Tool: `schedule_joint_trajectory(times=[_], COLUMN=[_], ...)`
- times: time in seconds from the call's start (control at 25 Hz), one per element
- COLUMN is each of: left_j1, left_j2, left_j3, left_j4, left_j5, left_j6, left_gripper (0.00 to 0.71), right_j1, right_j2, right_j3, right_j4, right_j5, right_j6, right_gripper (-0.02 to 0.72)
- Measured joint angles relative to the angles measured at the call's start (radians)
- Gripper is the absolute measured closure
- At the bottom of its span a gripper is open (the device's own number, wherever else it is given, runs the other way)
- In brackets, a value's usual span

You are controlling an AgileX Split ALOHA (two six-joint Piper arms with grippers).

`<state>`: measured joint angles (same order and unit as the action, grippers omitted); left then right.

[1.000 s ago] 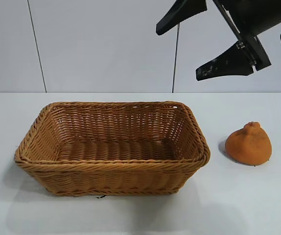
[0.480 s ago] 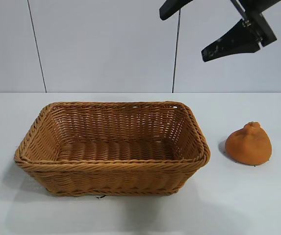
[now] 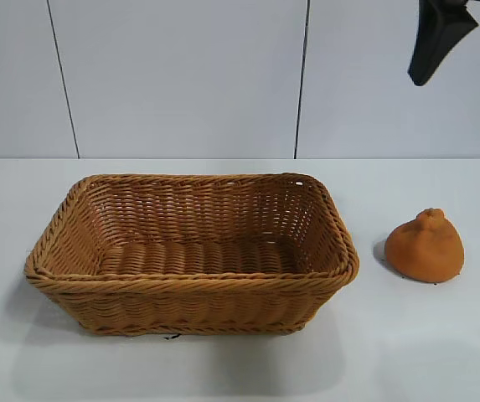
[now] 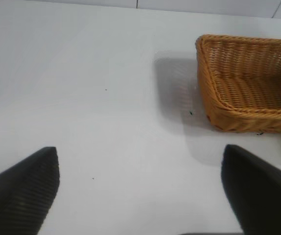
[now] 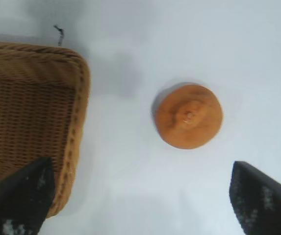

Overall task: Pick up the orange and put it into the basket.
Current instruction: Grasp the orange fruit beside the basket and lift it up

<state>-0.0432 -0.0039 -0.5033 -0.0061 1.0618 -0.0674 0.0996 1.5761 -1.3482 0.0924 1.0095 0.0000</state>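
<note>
The orange sits on the white table to the right of the basket, apart from it. The wicker basket is empty. My right gripper is open and empty, high above the table between the basket's right end and the orange. In the exterior view only one of its black fingers shows, at the top right. My left gripper is open and empty over bare table, away from one end of the basket, and is out of the exterior view.
The white table runs back to a light panelled wall. Only the basket and the orange lie on it.
My right gripper has risen and moved right, so most of it has left the top of the exterior view. The orange and the basket have not moved.
</note>
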Motion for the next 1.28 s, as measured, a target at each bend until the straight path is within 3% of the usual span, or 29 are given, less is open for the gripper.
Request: schedule_joint_trajectory(times=[0.12, 0.4, 1.08, 1.2, 1.28], left_j1=[0.000, 0.000, 0.000, 0.000, 0.000], left_j2=[0.000, 0.000, 0.000, 0.000, 0.000], left_j3=[0.000, 0.000, 0.000, 0.000, 0.000], left_j4=[0.000, 0.000, 0.000, 0.000, 0.000], left_j5=[0.000, 0.000, 0.000, 0.000, 0.000], left_j6=[0.000, 0.000, 0.000, 0.000, 0.000], left_gripper=[0.063, 0.063, 0.063, 0.063, 0.063], right_j1=[-0.027, -0.029, -0.029, -0.029, -0.029], right_j2=[0.047, 0.210, 0.493, 0.493, 0.493], right_j3=[0.000, -0.001, -0.002, -0.002, -0.002], right_j4=[-0.006, -0.008, -0.008, -0.008, -0.008], right_j5=[-0.010, -0.112, -0.209, -0.209, -0.207], right_j6=[0.000, 0.009, 0.031, 0.031, 0.029], right_gripper=[0.008, 0.008, 0.015, 0.139, 0.274])
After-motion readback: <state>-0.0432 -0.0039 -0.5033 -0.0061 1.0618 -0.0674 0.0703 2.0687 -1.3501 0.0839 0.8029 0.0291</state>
